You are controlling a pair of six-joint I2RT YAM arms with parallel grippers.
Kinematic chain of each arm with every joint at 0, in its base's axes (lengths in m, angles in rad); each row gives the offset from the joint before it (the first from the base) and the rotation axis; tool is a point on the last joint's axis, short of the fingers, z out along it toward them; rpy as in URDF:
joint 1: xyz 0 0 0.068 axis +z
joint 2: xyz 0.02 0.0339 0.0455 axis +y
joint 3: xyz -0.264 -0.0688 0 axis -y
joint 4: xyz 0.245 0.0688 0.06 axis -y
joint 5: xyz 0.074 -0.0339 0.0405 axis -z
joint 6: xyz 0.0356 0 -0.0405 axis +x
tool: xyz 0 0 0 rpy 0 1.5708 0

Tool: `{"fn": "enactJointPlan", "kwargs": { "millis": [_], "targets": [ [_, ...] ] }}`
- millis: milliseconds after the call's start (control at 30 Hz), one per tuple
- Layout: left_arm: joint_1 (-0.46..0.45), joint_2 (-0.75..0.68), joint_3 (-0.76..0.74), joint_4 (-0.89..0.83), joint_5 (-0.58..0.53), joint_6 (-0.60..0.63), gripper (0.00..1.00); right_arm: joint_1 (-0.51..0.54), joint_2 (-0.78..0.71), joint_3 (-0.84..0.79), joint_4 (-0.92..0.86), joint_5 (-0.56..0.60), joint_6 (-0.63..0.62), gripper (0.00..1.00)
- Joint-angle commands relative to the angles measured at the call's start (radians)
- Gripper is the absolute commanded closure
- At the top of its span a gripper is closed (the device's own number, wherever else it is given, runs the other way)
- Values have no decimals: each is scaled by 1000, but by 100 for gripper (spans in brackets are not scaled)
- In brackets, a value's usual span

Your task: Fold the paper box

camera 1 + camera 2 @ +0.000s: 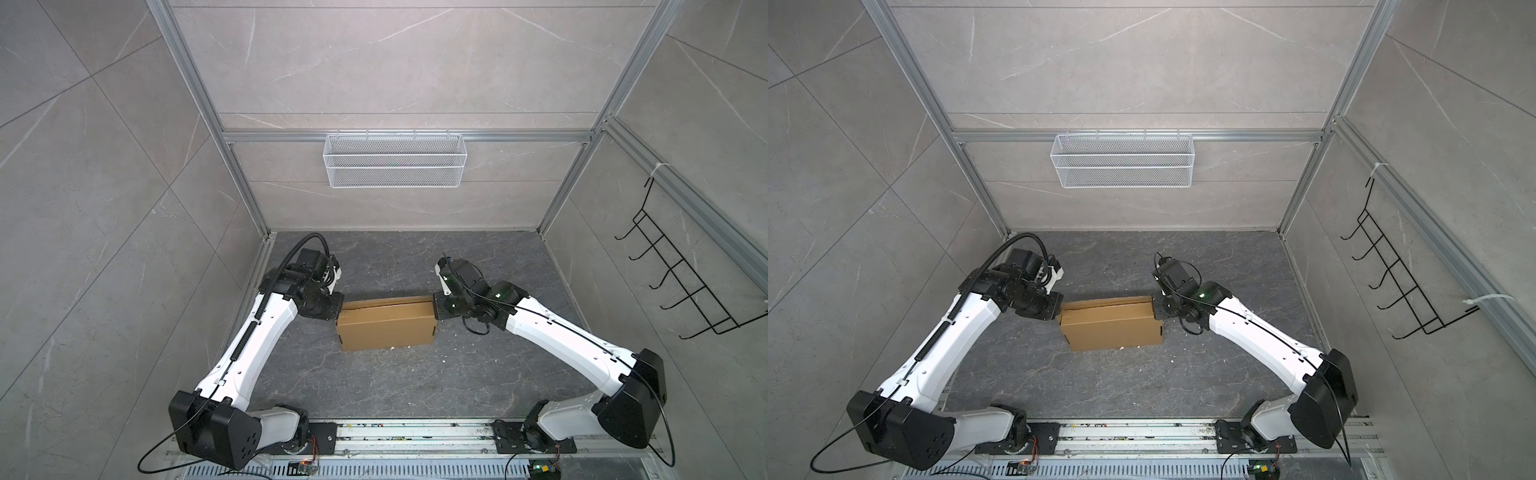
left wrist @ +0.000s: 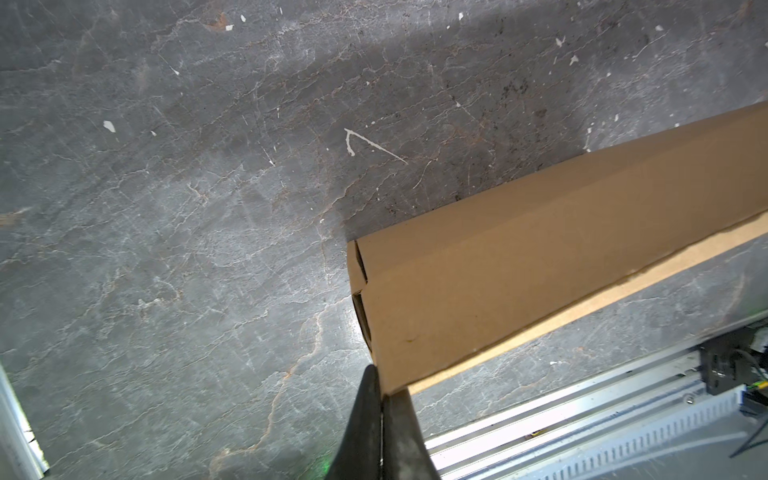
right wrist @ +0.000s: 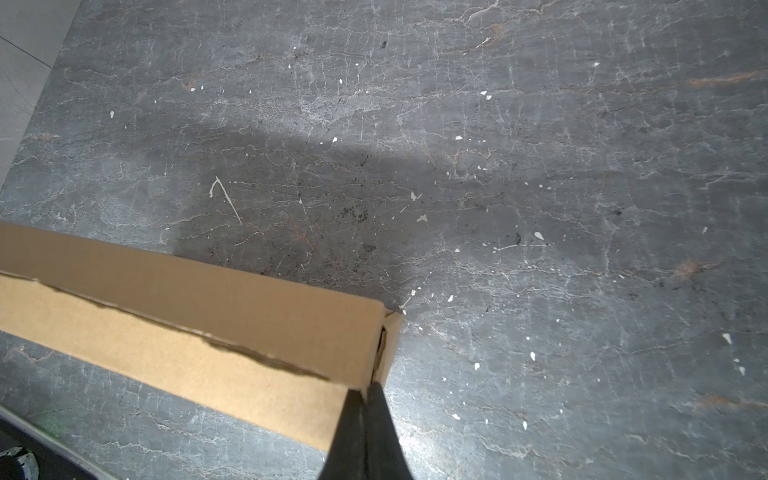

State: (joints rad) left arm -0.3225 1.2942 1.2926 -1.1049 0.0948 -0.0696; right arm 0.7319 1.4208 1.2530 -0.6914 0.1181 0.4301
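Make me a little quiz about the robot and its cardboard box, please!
1. True or false: the paper box sits between the left end effector and the right end effector.
2. What hangs on the back wall? A: white mesh basket; B: red bucket; C: blue towel.
3. Fill in: both end effectors are ____ (open or shut).
Key: 1 true; 2 A; 3 shut.

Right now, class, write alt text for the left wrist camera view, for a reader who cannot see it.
The left gripper, shut, meets one corner of a plain brown cardboard box on a dark grey marbled tabletop. An aluminium rail borders the tabletop.
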Motion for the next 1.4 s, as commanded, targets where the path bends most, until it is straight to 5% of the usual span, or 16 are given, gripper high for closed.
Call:
{"fn": "enactJointPlan", "kwargs": {
  "millis": [0, 800, 1367],
  "targets": [
    [-38, 27, -16, -61, 10, -25, 100, 12, 15, -13, -51, -2, 7, 100],
    [-93, -66, -119, 10, -28, -72, 98, 29, -60, -164, 115, 36, 12, 100],
    [-65, -139, 27, -5, 90, -85, 56, 31, -42, -163, 112, 52, 1, 100]
  ]
}}
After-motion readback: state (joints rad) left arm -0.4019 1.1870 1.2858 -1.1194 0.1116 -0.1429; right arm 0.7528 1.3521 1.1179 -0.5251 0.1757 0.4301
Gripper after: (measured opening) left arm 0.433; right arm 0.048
